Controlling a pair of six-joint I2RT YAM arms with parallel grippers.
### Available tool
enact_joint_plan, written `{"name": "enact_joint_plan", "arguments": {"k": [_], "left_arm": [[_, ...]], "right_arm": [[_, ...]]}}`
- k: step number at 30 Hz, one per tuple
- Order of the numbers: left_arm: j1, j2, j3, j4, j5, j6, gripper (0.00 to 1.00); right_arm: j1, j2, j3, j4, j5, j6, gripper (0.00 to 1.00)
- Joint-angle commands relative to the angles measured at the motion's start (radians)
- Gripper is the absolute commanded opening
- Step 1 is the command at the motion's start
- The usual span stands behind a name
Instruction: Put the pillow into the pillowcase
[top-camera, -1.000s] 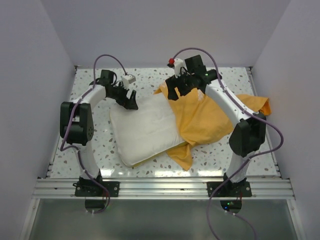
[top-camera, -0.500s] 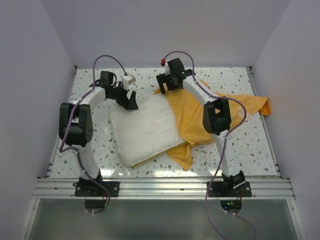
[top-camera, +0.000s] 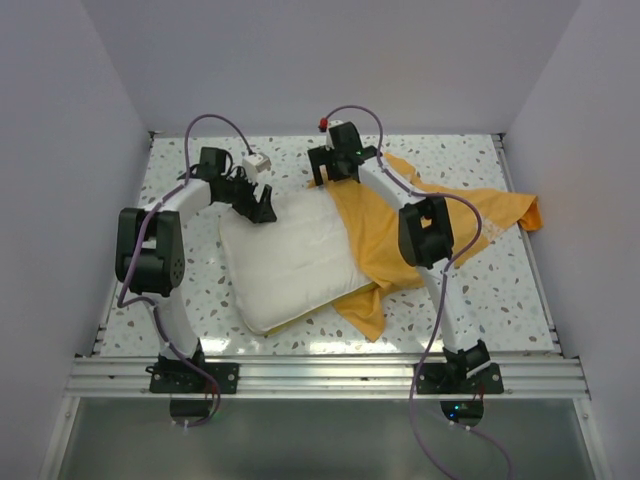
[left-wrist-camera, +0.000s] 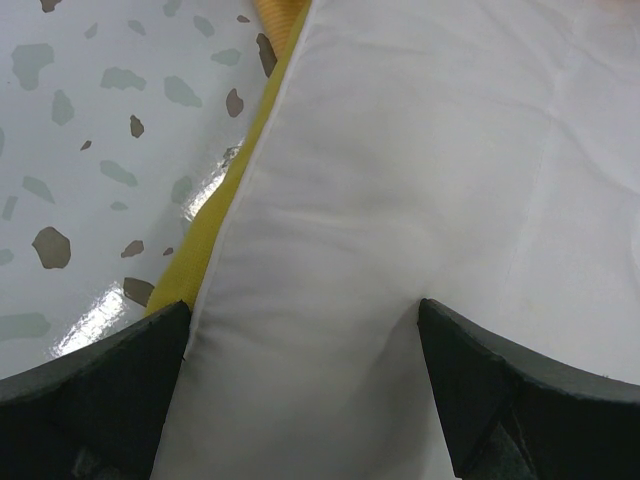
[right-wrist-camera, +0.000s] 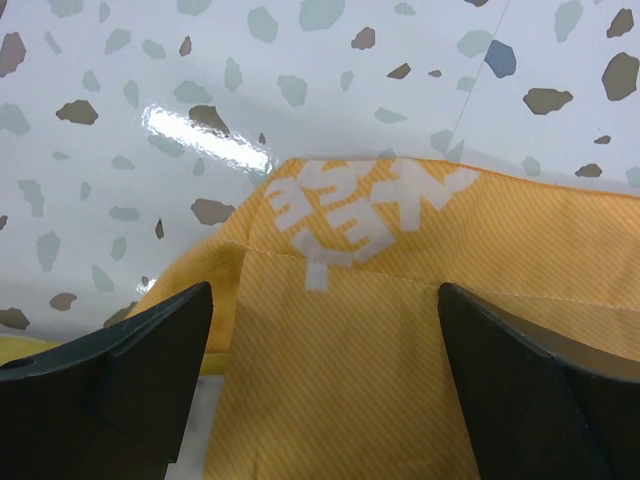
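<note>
The pillow (top-camera: 295, 255) lies slantwise on the speckled table (top-camera: 500, 290), not yet in the pillowcase (top-camera: 400, 235), which sprawls flat and rumpled to its right, its near corner seemingly tucked under the pillow's edge. Both arms reach to the far ends of the two. The left gripper (top-camera: 260, 205) hangs over the pillow's far left corner with jaws wide apart and nothing between them but plump, smooth cream cloth. I'd guess it means to pinch that corner. A yellow strip (left-wrist-camera: 215, 225) runs down the pillow's side there. The right gripper (top-camera: 330, 172) is just as wide open over the case's far corner, gripping nothing, likely lining up on the hem to lift the mouth. Up close the case is thin, finely ribbed orange weave with white letters (right-wrist-camera: 350, 215) printed on it.
</note>
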Motion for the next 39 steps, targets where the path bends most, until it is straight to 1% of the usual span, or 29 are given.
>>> {"name": "enact_joint_plan", "arguments": {"k": [1,4,7,10,11,12,13,14,15,16,18,19,20,21,22,23,24,25,26,27,29,30,32,33,34,35,36,39], "left_arm": [[-0.001,-0.021,-0.013,-0.005,-0.005,-0.021,1.00],[-0.001,-0.020,-0.010,-0.005,-0.017,-0.029,1.00],[-0.001,-0.018,-0.007,-0.005,-0.037,-0.044,1.00],[-0.001,-0.018,-0.013,0.003,-0.052,-0.042,1.00],[-0.001,-0.008,-0.013,0.003,-0.051,-0.038,1.00],[-0.001,0.000,-0.012,-0.003,-0.051,-0.026,1.00],[-0.001,0.011,-0.003,-0.014,-0.035,-0.013,1.00],[-0.001,0.037,0.002,-0.021,-0.029,-0.003,1.00],[-0.001,0.050,0.008,-0.040,-0.012,0.020,1.00],[-0.001,0.066,0.016,-0.054,0.036,0.034,0.89],[-0.001,0.100,0.016,-0.080,0.106,0.056,0.75],[0.001,0.104,-0.004,-0.074,0.180,0.056,0.60],[-0.001,0.098,-0.019,-0.065,0.214,0.057,0.52],[-0.001,0.089,-0.035,-0.025,0.247,0.051,0.45],[-0.002,0.078,-0.065,0.003,0.309,0.021,0.29],[-0.004,0.057,-0.076,0.033,0.336,-0.004,0.22],[-0.008,0.045,-0.085,0.104,0.357,-0.075,0.15],[-0.010,0.032,-0.099,0.144,0.402,-0.120,0.03],[-0.013,0.009,-0.105,0.187,0.422,-0.169,0.00],[-0.017,-0.003,-0.110,0.272,0.437,-0.261,0.00],[-0.042,-0.041,-0.122,0.357,0.468,-0.341,0.00],[-0.050,-0.052,-0.130,0.470,0.477,-0.448,0.00],[-0.060,-0.086,-0.197,0.648,0.495,-0.606,0.00],[-0.059,-0.092,-0.234,0.913,0.500,-0.826,0.00],[-0.056,-0.095,-0.309,1.058,0.497,-0.939,0.00],[-0.054,-0.086,-0.338,1.195,0.488,-1.043,0.00],[-0.053,-0.077,-0.363,1.409,0.479,-1.217,0.00],[-0.033,-0.034,-0.462,1.674,0.393,-1.431,0.00]], "right_arm": [[0.015,0.024,0.053,0.054,0.006,0.020,0.98],[0.016,0.051,0.044,0.062,0.013,0.021,0.98],[0.015,0.076,0.046,0.051,0.004,0.016,0.94],[0.015,0.087,0.039,0.051,-0.033,0.016,0.69],[0.015,0.090,0.041,0.052,-0.033,0.021,0.46],[0.015,0.093,0.041,0.054,-0.095,0.029,0.36],[0.016,0.093,0.041,0.057,-0.121,0.036,0.24],[0.015,0.088,0.043,0.057,-0.149,0.046,0.14],[0.015,0.081,0.043,0.057,-0.190,0.067,0.00],[0.015,0.070,0.032,0.063,-0.259,0.082,0.00],[0.016,0.006,0.000,0.088,-0.334,0.137,0.00],[0.016,-0.020,-0.046,0.130,-0.402,0.159,0.00],[0.018,-0.075,-0.065,0.150,-0.428,0.182,0.00],[0.020,-0.096,-0.077,0.164,-0.454,0.202,0.00],[0.027,-0.115,-0.085,0.180,-0.485,0.234,0.00],[0.032,-0.129,-0.092,0.183,-0.519,0.246,0.00],[0.039,-0.157,-0.099,0.187,-0.537,0.268,0.00],[0.058,-0.171,-0.117,0.197,-0.548,0.279,0.00],[0.069,-0.183,-0.126,0.200,-0.566,0.285,0.00],[0.079,-0.207,-0.137,0.204,-0.576,0.297,0.00],[0.115,-0.228,-0.158,0.212,-0.586,0.309,0.00],[0.127,-0.238,-0.168,0.218,-0.595,0.329,0.00],[0.161,-0.272,-0.195,0.247,-0.597,0.355,0.00],[0.170,-0.281,-0.200,0.255,-0.596,0.381,0.00],[0.190,-0.303,-0.207,0.272,-0.594,0.397,0.00],[0.200,-0.310,-0.211,0.282,-0.589,0.414,0.00],[0.210,-0.320,-0.212,0.290,-0.580,0.441,0.00],[0.230,-0.343,-0.235,0.328,-0.509,0.483,0.00]]}}
